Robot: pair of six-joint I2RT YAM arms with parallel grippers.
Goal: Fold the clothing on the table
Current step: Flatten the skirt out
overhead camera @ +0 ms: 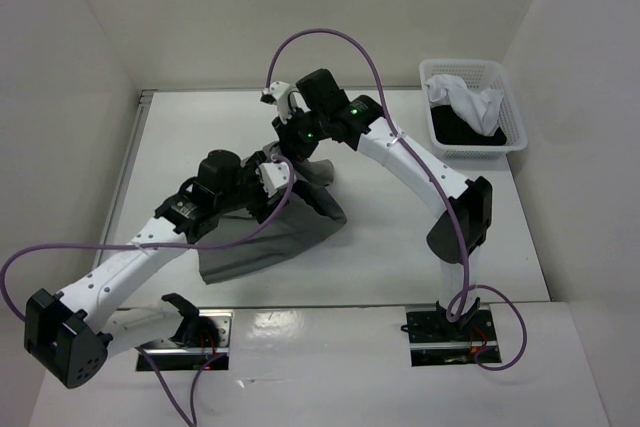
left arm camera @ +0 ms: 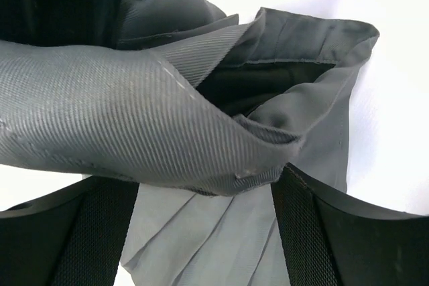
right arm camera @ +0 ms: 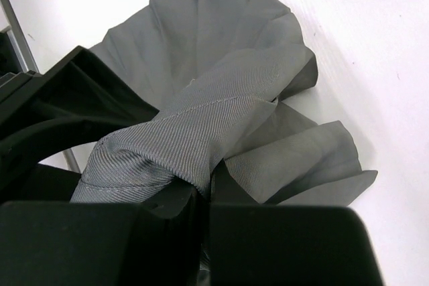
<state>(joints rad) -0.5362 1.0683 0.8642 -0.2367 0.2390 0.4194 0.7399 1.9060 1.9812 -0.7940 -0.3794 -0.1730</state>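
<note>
Clothing (overhead camera: 275,237) lies bunched in the middle of the table (overhead camera: 420,257), long axis running near left to far right, its raised waistband (left arm camera: 134,118) pinched tight at the far end by the down-bent right gripper (right arm camera: 208,189), while the left gripper (left arm camera: 204,185), just nearer, straddles that band with jaws wide apart

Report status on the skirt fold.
Right end effector shut on skirt. Left end effector open, fabric between jaws. Fold not done. Basket far right, out of way.

A robot lab: white panels (overhead camera: 70,67) wall the table (overhead camera: 400,237) (arms (overhead camera: 112,277) bolted at its edge).
</note>
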